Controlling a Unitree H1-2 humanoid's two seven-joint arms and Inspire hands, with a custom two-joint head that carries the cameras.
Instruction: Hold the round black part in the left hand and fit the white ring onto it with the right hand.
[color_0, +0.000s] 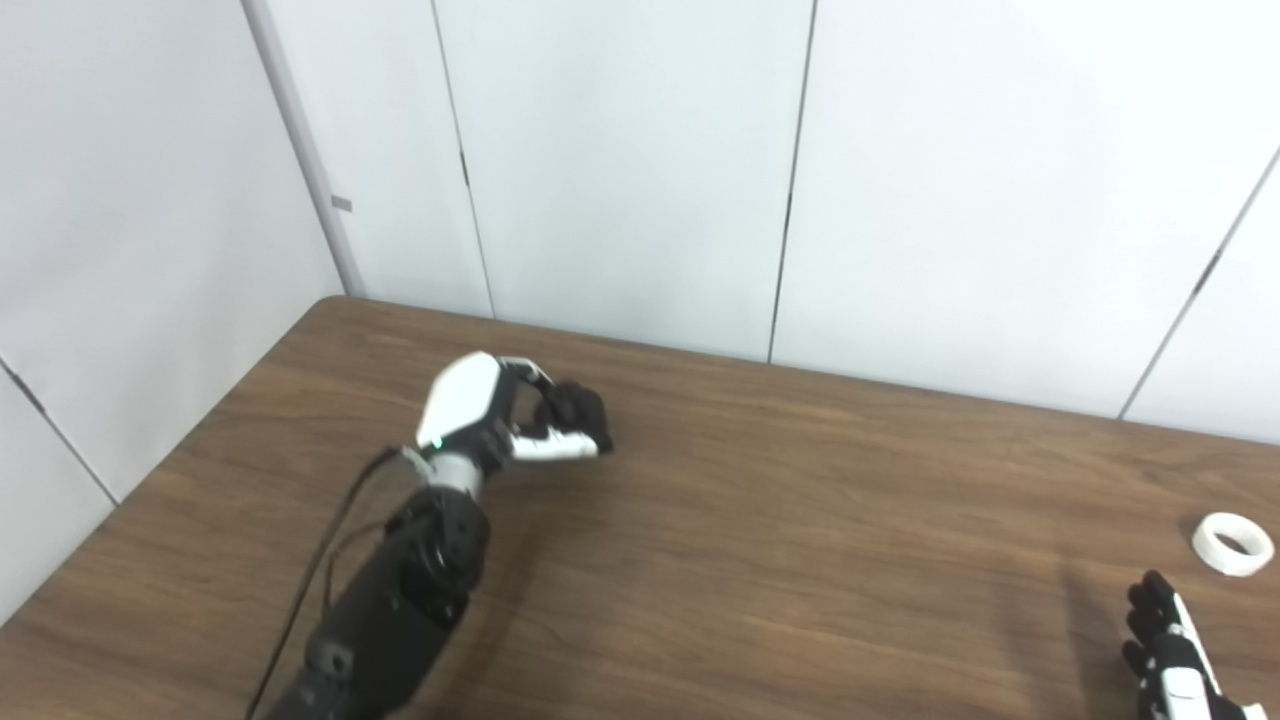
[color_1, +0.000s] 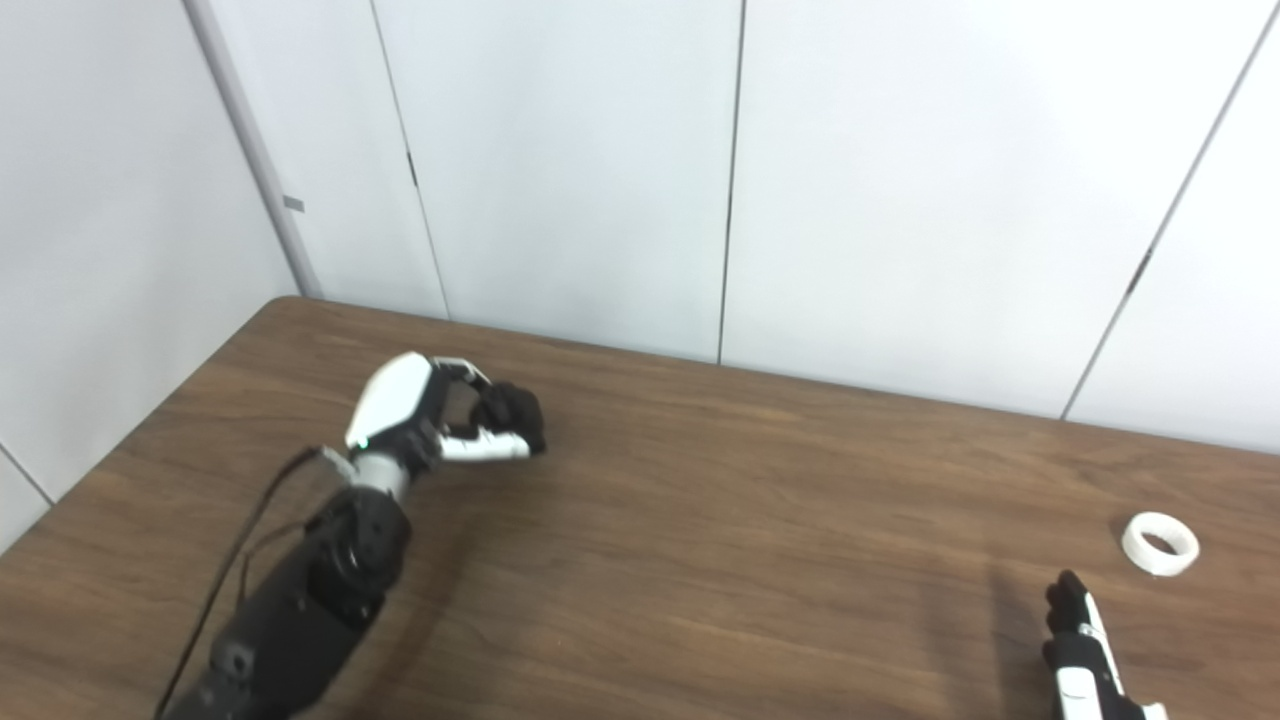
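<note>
A: Where does your left hand (color_0: 505, 410) stand?

B: It reaches out over the far left part of the dark brown wood-grain surface (color_0: 760, 560). Its fingers (color_0: 580, 405) curl in toward the thumb, and a dark rounded mass sits inside that curl. You cannot tell from either head view whether that mass is the round black part or only the hand's own black fingertips, so the hold stays unconfirmed. The white shell of the hand's back faces up and to the left, with a small green light at its lower edge. A black cable runs along your left forearm.

A: And your right hand (color_1: 1085, 655)?

B: It shows only at the bottom right corner. Black fingers point up and away from you and stand a little apart, with nothing between them. The palm is cut off by the picture's edge.

A: Where is the small white plastic ring (color_1: 1159, 543)?

B: It lies flat on the surface at the far right, hole facing up, just beyond your right hand and a little to its right. Hand and ring do not touch. The ring is well apart from your left hand. White wall panels (color_0: 620, 170) stand behind the surface.
</note>
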